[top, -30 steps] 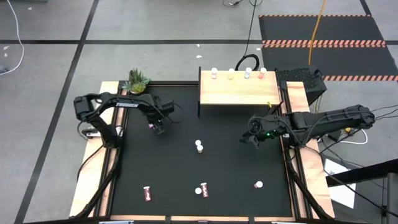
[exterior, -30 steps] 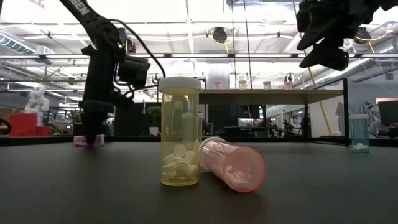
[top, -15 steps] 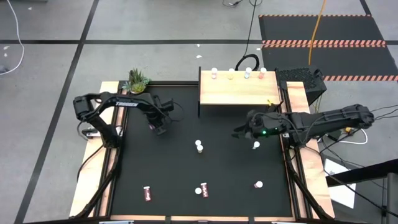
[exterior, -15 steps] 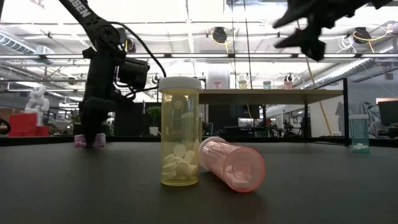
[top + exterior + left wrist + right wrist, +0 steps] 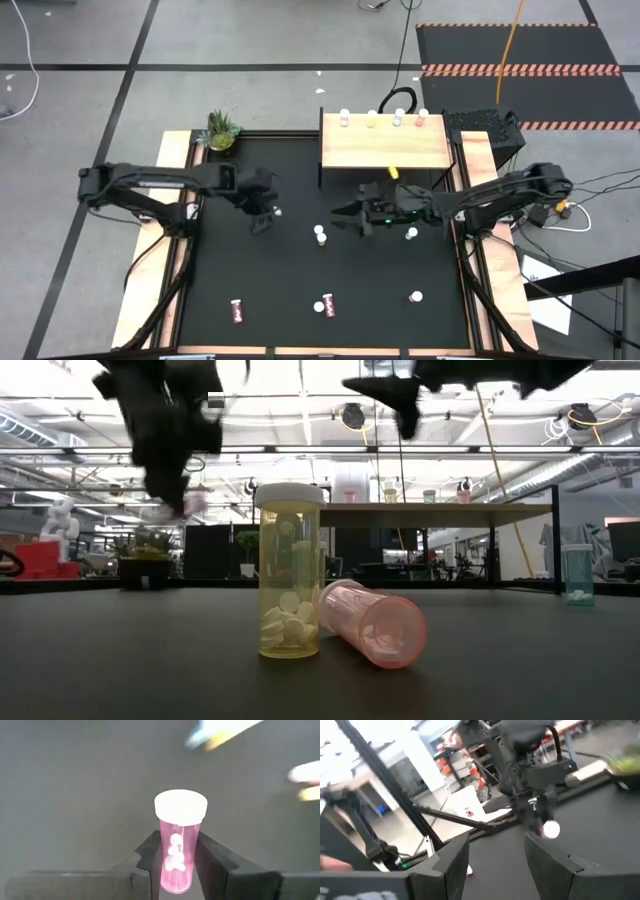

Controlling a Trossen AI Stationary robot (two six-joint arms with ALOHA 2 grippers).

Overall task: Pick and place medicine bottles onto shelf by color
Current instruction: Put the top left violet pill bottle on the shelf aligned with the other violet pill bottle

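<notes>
My left gripper [image 5: 262, 213] is shut on a pink medicine bottle [image 5: 176, 852] with a white cap, held above the table's left half; it shows blurred in the low view [image 5: 188, 505]. My right gripper [image 5: 340, 215] is open and empty, lying level over the table's middle and pointing toward the table's left [image 5: 492, 865]. A yellow bottle [image 5: 290, 575] stands upright on its base, and a pink one [image 5: 372, 622] lies on its side against it. The shelf [image 5: 385, 152] stands at the far edge with several bottles along its far side [image 5: 371, 120]. My left gripper pinches the pink bottle's lower body [image 5: 165, 851] between its two fingers [image 5: 212, 860], one on each side. The fingers slant down from the table's left. The white cap [image 5: 180, 806] stands free beyond the fingertips. The bottle is lifted clear of the table.
More bottles are on the black table: one upright at the middle [image 5: 320, 235], one right of it [image 5: 411, 234], one near right [image 5: 415, 297], a red one lying near left [image 5: 237, 312]. A teal bottle [image 5: 577, 575] stands at the right. A potted plant [image 5: 220, 130] sits far left.
My left gripper has risen with the pink bottle, which stood on the table and now hangs clear of it, and has shifted toward the table's middle. My right gripper has swung toward the table's left and tipped up to level, still open.
</notes>
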